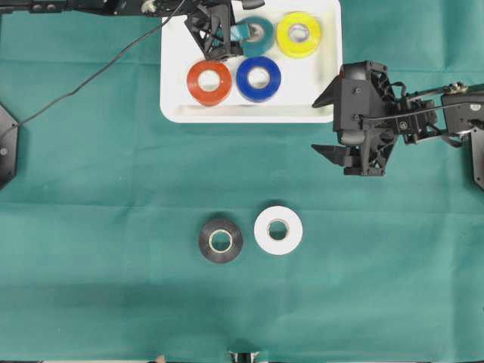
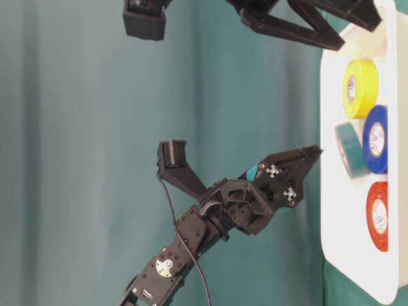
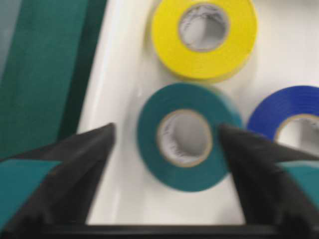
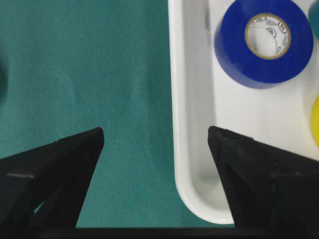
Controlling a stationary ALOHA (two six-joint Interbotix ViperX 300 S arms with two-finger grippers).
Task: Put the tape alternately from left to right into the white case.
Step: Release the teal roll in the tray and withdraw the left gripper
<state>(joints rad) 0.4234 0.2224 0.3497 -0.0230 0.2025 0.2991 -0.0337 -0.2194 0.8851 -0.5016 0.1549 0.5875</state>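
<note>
Printing on the pale cardboard cores is too small and blurred to read on any roll. Between the spread fingers of the left gripper (image 3: 167,137) lies the teal ring-shaped roll of vinyl tape (image 3: 189,137), flat on the floor of the shallow white plastic case with rounded corners (image 1: 175,91), with a gap on each side, so nothing is held. Just beyond that gripper's tips sits the yellow roll (image 1: 299,34); to its side is the blue roll (image 1: 259,79), with the orange-red roll (image 1: 209,82) next to it. The left arm reaches in over the left rim, tilted down. The right gripper (image 4: 155,137) hangs wide and empty straddling the case's rim near a rounded corner, one finger over the green cloth (image 1: 91,227), the other over the case. Well apart from both grippers, on open cloth, the black roll (image 1: 221,240) and the white roll (image 1: 278,230) lie close beside each other.
</note>
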